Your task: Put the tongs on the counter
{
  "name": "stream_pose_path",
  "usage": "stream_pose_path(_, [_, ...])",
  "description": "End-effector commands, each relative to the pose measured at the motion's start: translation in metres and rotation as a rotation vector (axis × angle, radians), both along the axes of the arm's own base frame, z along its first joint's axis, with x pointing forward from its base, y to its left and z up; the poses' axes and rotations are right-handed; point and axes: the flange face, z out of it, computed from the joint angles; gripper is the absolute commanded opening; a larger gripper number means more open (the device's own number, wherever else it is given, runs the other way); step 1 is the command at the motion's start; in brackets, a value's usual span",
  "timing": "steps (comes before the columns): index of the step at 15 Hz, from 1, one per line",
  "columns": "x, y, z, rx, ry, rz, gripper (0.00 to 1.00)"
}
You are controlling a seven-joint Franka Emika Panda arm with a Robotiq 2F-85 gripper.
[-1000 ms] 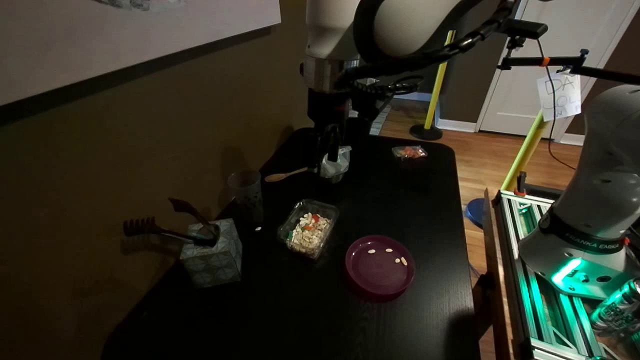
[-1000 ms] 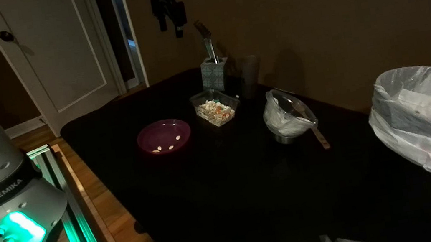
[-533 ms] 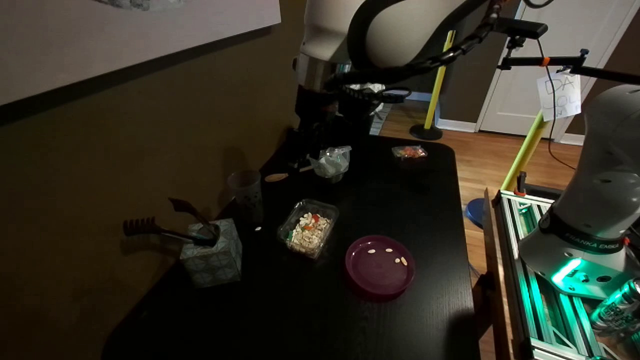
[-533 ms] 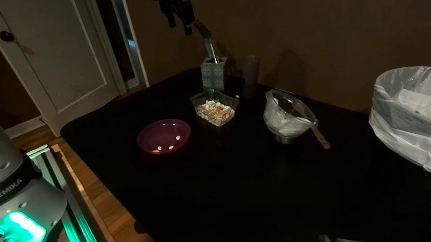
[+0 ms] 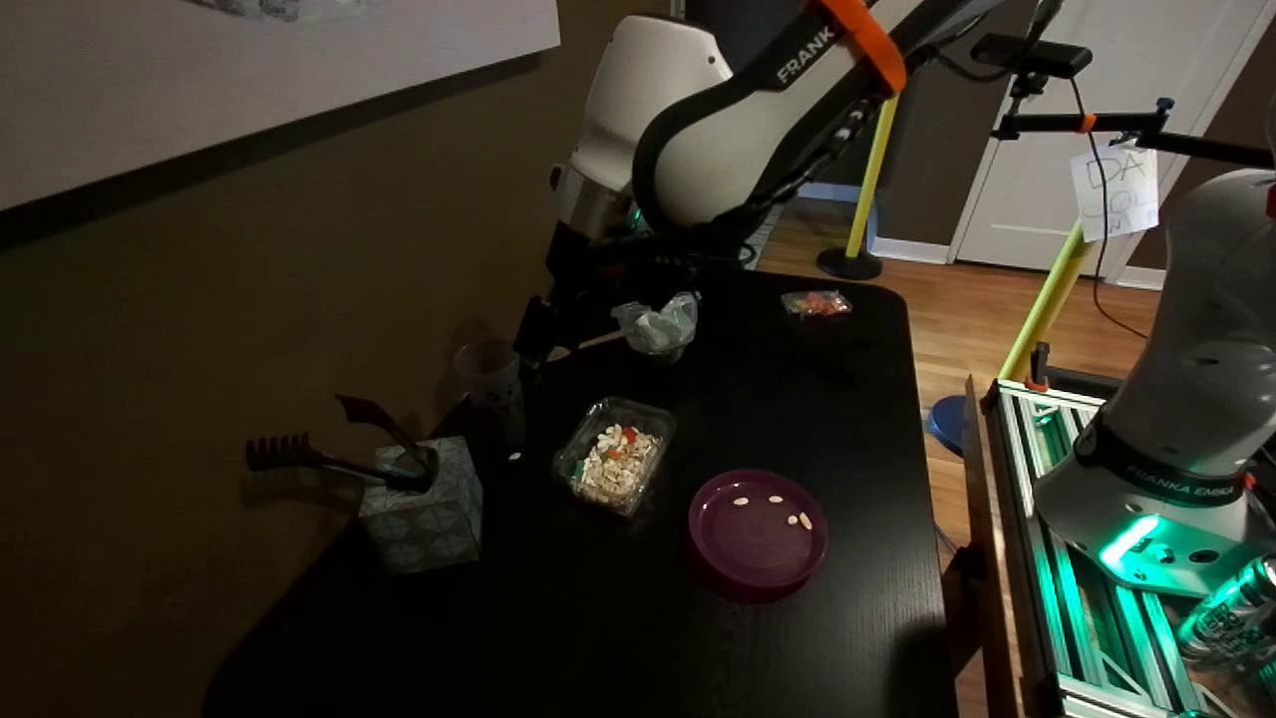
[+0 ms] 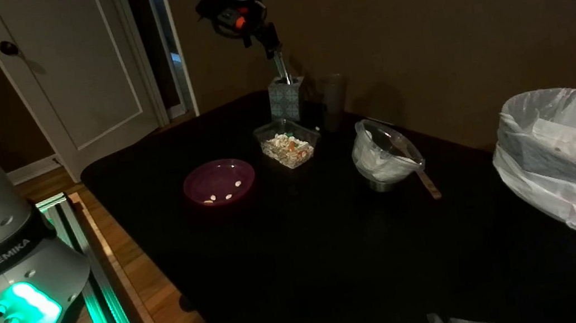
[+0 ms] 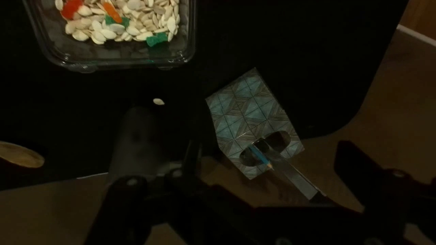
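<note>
Clearly, we see the black mechanical pincer [image 7: 268, 149] standing wide: in the wrist view its two dark fingers [image 7: 349, 166] are well apart. Lower than the pincer, and between these fingers as the wrist camera looks, we find an upright box with blue-grey geometric pattern [image 7: 243, 105]. The long, slender, silvery metal tongs with dark ends [image 7: 296, 178] stand tilted in the hole on top of this box, and their upper part passes behind the pincer there. In an exterior view, we notice a gap between the pincer and the tongs [image 5: 284, 452].

The pincer hangs above the long, flat, black table [image 5: 618, 608], which carries the box. Just beside the pincer in an exterior view we see a tall, translucent cup [image 5: 490, 389]; whether they touch, we cannot tell. In the wrist view, to the upper left from the pincer, is a rectangular clear plastic container [image 7: 119, 64] with pale flat seeds [image 7: 150, 20] and red, orange and green pieces [image 7: 72, 8]. To the left of the pincer we see part of a light brown wooden spoon [image 7: 20, 155]. Well apart from the pincer, we have a round purple plate [image 5: 753, 548] with a few pale seeds [image 5: 776, 499] and a translucent rounded bowl [image 6: 378, 163] with something white inside.
</note>
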Motion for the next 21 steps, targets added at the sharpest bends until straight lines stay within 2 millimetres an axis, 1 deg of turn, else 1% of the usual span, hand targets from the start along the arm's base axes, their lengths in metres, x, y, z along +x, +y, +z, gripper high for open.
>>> stream_pose_path(1, [0.024, 0.016, -0.021, -0.004, -0.048, 0.083, 1.0])
stream_pose_path(4, [0.037, 0.027, -0.031, -0.041, -0.065, 0.144, 1.0])
stream_pose_path(6, [0.047, 0.03, -0.037, -0.046, -0.062, 0.162, 1.0])
stream_pose_path(7, [0.049, 0.03, -0.039, -0.041, -0.034, 0.164, 1.0])
stream_pose_path(8, [0.038, 0.028, -0.031, -0.04, -0.051, 0.139, 1.0])
stream_pose_path(10, [0.041, 0.028, -0.033, -0.039, -0.05, 0.139, 1.0])
stream_pose_path(14, [0.041, 0.028, -0.031, -0.039, -0.053, 0.139, 1.0])
stream_pose_path(17, [0.057, 0.037, -0.045, 0.003, -0.128, 0.153, 1.0])
stream_pose_path(21, [0.072, 0.054, -0.062, 0.024, -0.197, 0.202, 1.0])
